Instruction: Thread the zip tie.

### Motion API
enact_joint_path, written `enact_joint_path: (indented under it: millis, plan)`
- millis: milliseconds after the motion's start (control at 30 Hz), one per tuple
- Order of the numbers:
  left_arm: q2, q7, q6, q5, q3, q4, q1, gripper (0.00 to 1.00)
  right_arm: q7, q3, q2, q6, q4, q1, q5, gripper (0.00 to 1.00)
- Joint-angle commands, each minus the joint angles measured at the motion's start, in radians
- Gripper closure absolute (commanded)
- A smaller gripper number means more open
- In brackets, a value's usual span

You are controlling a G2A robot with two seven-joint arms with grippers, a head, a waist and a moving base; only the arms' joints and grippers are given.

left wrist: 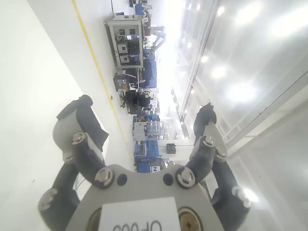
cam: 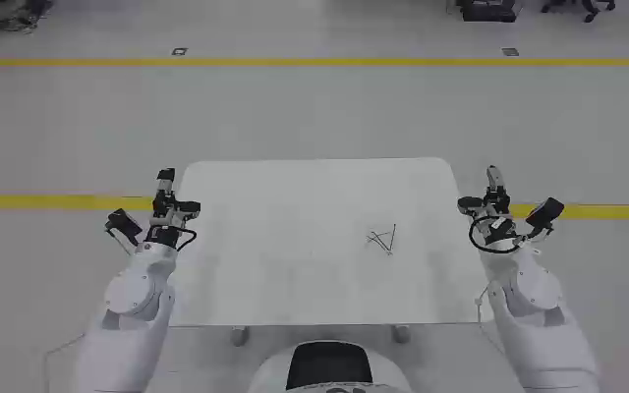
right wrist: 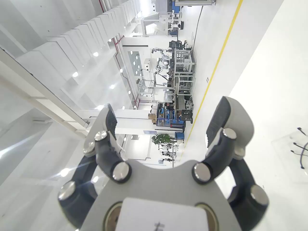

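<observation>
Evidently light and springy, the zip tie [cam: 382, 239] lay right of centre on the table [cam: 275, 255], best pinched near its tail; left gripper [left wrist: 146, 106] and right gripper [right wrist: 168, 109] stood wide open, empty.

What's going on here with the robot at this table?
Nothing is being handled. Thin black zip ties lie on the white table, toward the robot's right side. The left gripper and the right gripper are both open and empty, one beside each side edge of the table, well apart from the zip ties. Threading has not yet begun.
</observation>
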Motion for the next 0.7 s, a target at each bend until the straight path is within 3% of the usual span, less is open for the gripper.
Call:
enact_joint_path:
  millis: [0, 33, 67, 100, 133, 167, 200, 233, 267, 300, 333, 367, 400, 433, 467, 500, 667]
  plan:
    - [0.000, 0.000, 0.000, 0.000, 0.000, 0.000, 0.000, 0.22, 0.000, 0.000, 0.000, 0.000, 0.000, 0.000, 0.000, 0.22]
    - [0.000, 0.000, 0.000, 0.000, 0.000, 0.000, 0.000, 0.00, 0.000, 0.000, 0.000, 0.000, 0.000, 0.000, 0.000, 0.22]
    - [0.000, 0.000, 0.000, 0.000, 0.000, 0.000, 0.000, 0.00, 0.000, 0.000, 0.000, 0.000, 0.000, 0.000, 0.000, 0.22]
    - [0.000, 0.000, 0.000, 0.000, 0.000, 0.000, 0.000, 0.00, 0.000, 0.000, 0.000, 0.000, 0.000, 0.000, 0.000, 0.00]
    - [0.000, 0.000, 0.000, 0.000, 0.000, 0.000, 0.000, 0.00, 0.000, 0.000, 0.000, 0.000, 0.000, 0.000, 0.000, 0.22]
    - [0.000, 0.000, 0.000, 0.000, 0.000, 0.000, 0.000, 0.00, 0.000, 0.000, 0.000, 0.000, 0.000, 0.000, 0.000, 0.22]
    - [0.000, 0.000, 0.000, 0.000, 0.000, 0.000, 0.000, 0.00, 0.000, 0.000, 0.000, 0.000, 0.000, 0.000, 0.000, 0.00]
    - [0.000, 0.000, 0.000, 0.000, 0.000, 0.000, 0.000, 0.22, 0.000, 0.000, 0.000, 0.000, 0.000, 0.000, 0.000, 0.00]
    - [0.000, 0.000, 0.000, 0.000, 0.000, 0.000, 0.000, 0.22, 0.000, 0.000, 0.000, 0.000, 0.000, 0.000, 0.000, 0.00]
    - [0.000, 0.000, 0.000, 0.000, 0.000, 0.000, 0.000, 0.00, 0.000, 0.000, 0.000, 0.000, 0.000, 0.000, 0.000, 0.22]
    - [0.000, 0.000, 0.000, 0.000, 0.000, 0.000, 0.000, 0.00, 0.000, 0.000, 0.000, 0.000, 0.000, 0.000, 0.000, 0.22]
    - [0.000, 0.000, 0.000, 0.000, 0.000, 0.000, 0.000, 0.00, 0.000, 0.000, 0.000, 0.000, 0.000, 0.000, 0.000, 0.00]
    - [0.000, 0.000, 0.000, 0.000, 0.000, 0.000, 0.000, 0.00, 0.000, 0.000, 0.000, 0.000, 0.000, 0.000, 0.000, 0.22]
    - [0.000, 0.000, 0.000, 0.000, 0.000, 0.000, 0.000, 0.00, 0.000, 0.000, 0.000, 0.000, 0.000, 0.000, 0.000, 0.22]
    - [0.000, 0.000, 0.000, 0.000, 0.000, 0.000, 0.000, 0.22, 0.000, 0.000, 0.000, 0.000, 0.000, 0.000, 0.000, 0.22]
    - [0.000, 0.000, 0.000, 0.000, 0.000, 0.000, 0.000, 0.00, 0.003, 0.001, 0.001, -0.005, -0.007, 0.002, -0.018, 0.00]
    - [0.000, 0.000, 0.000, 0.000, 0.000, 0.000, 0.000, 0.00, 0.053, -0.026, 0.004, -0.018, -0.030, -0.009, -0.162, 0.00]
